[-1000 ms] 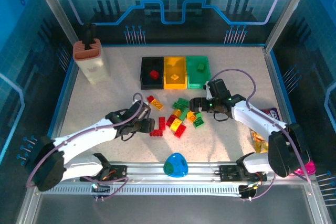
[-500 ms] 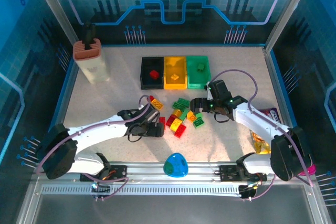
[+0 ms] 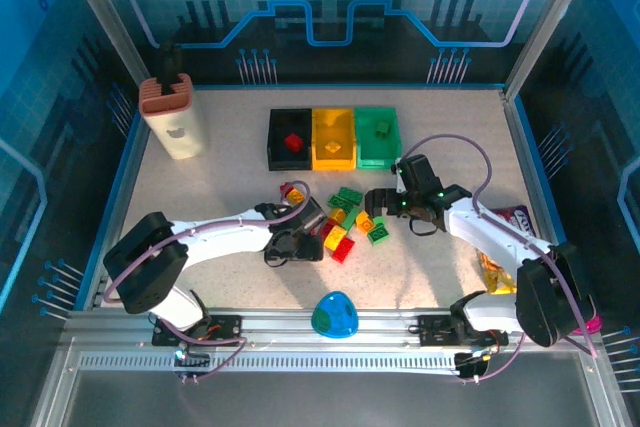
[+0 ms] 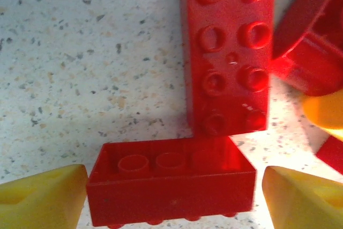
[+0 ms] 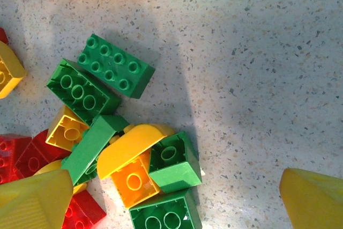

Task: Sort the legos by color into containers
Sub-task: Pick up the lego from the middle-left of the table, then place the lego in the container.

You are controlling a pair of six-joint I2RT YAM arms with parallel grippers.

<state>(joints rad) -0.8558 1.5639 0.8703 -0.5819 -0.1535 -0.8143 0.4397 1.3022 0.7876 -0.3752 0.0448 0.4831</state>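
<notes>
Your left hand (image 4: 171, 199) was spread, its yellow fingertips (image 4: 43, 199) standing just off either short end of a red brick (image 4: 171, 183) that lay on its side on the counter (image 4: 80, 52), neither pad touching it. A second red brick (image 4: 228, 52), studs up, sat just beyond the first and nearly against it. Your right hand (image 5: 171, 202) was spread wide too, hovering over the green and yellow end of the pile of legos (image 3: 350, 222) and pinching nothing.

The brick looks stiff, light and slick-sided, so it should neither crush nor sag, but it could skate or pivot out of a crooked pinch. You would likely do best closing squarely on its flat end faces, low on the brick.

The pile lay mid-counter, on the near side of the three containers in the far row: black bin (image 3: 272, 137) at left, yellow bin (image 3: 334, 113) in the middle, green bin (image 3: 375, 152) at right.

A second earlier your left hand was further left, short of the red bricks; it had since reached right to the pile's edge. Your right hand had hardly shifted.
</notes>
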